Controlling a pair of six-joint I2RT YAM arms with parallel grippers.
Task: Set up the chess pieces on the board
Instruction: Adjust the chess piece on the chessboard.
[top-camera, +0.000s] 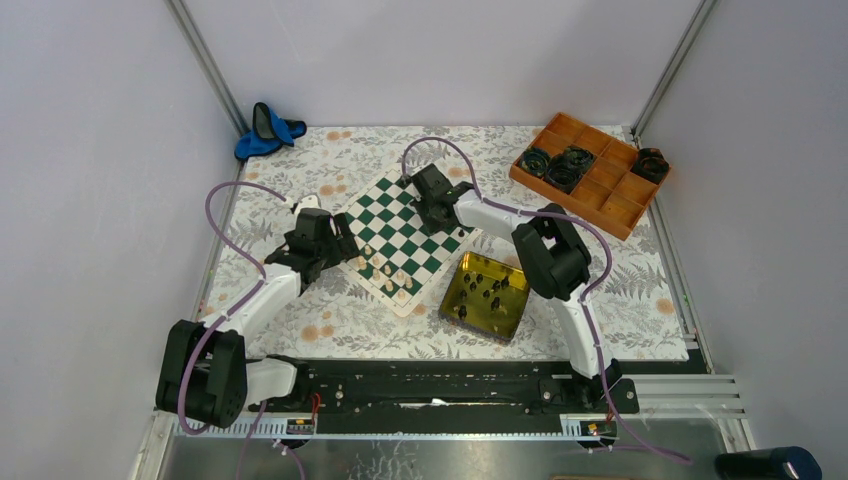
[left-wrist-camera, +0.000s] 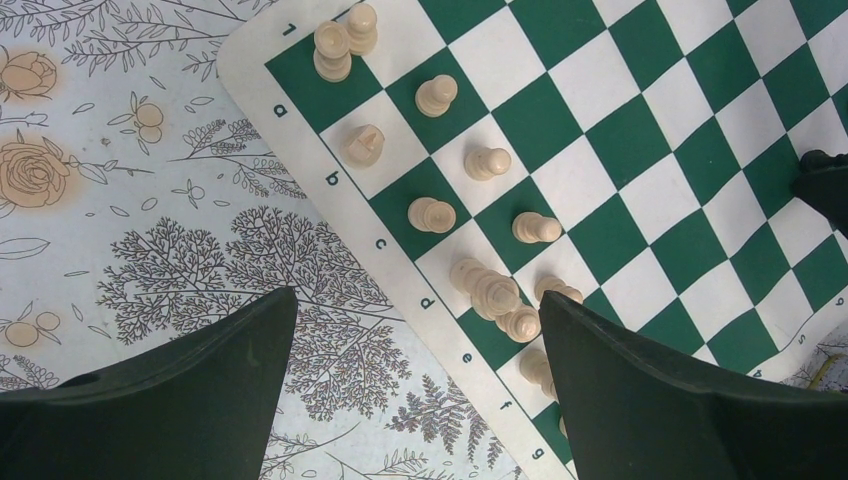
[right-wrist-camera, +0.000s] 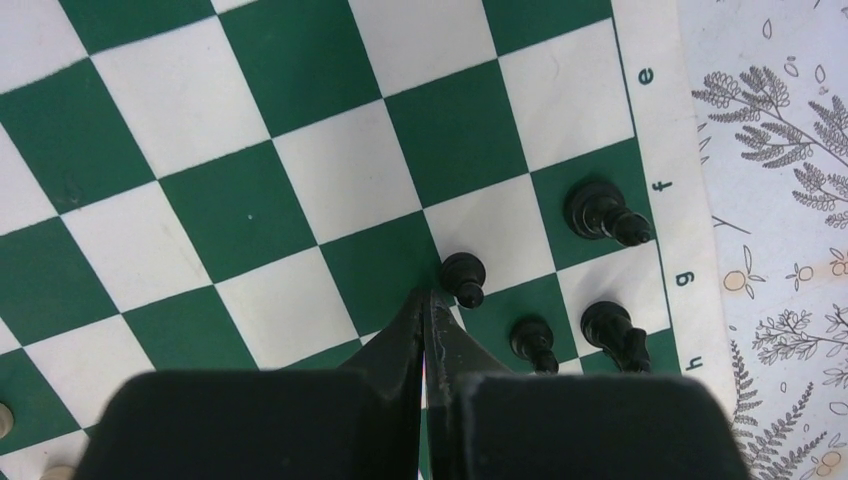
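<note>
Left claw (left-wrist-camera: 415, 300): spread wide and empty, hovering over the cream pieces (left-wrist-camera: 432, 213).
Right claw (right-wrist-camera: 428, 300): pinched shut, nothing visibly in it, tip just beside a black pawn (right-wrist-camera: 463, 275).
Board (top-camera: 395, 225): on the floral worktop (top-camera: 330, 320), between the arms.
Done: cream pieces crowd one edge, some bunched; four black pieces (right-wrist-camera: 600, 212) stand at the f–h corner.
Left: many black ones wait in the gold tin tray (top-camera: 452, 284).

We count: one board (top-camera: 400, 225); four black pieces (right-wrist-camera: 463, 278) on it; at least ten cream pieces (left-wrist-camera: 487, 162), cluster hard to split; one gold tin (top-camera: 455, 283); one orange tray (top-camera: 600, 200).
</note>
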